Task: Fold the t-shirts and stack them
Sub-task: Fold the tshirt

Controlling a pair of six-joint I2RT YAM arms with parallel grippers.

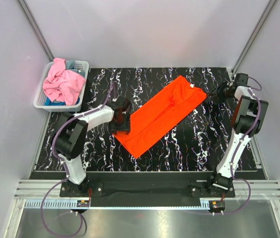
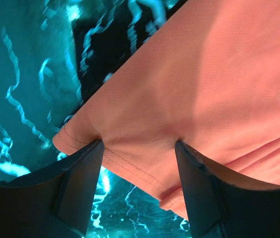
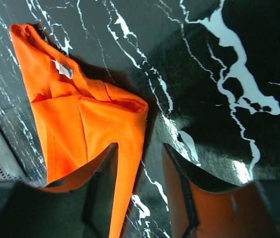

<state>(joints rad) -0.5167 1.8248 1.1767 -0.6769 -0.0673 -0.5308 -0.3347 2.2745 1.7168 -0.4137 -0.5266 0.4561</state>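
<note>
The bright orange t-shirt (image 1: 162, 114) lies as a long folded strip, diagonal across the black marbled table. My left gripper (image 1: 121, 120) is at its near-left end. In the left wrist view the gripper (image 2: 139, 146) is open, its two fingertips pressed onto the stitched hem (image 2: 130, 168) with cloth spanning the gap. My right gripper (image 1: 213, 92) is at the far-right collar end. In the right wrist view it (image 3: 140, 153) is open, one finger over the shirt's edge (image 3: 125, 148), the other over bare table. The pink t-shirt (image 1: 63, 83) lies crumpled in the basket, with blue-grey cloth (image 1: 70, 64) beneath it.
The white lattice basket (image 1: 39, 101) stands at the table's far-left corner. The black marbled table (image 1: 194, 144) ends in a metal rail at the near edge. Grey walls and slanted frame posts close in the back and sides.
</note>
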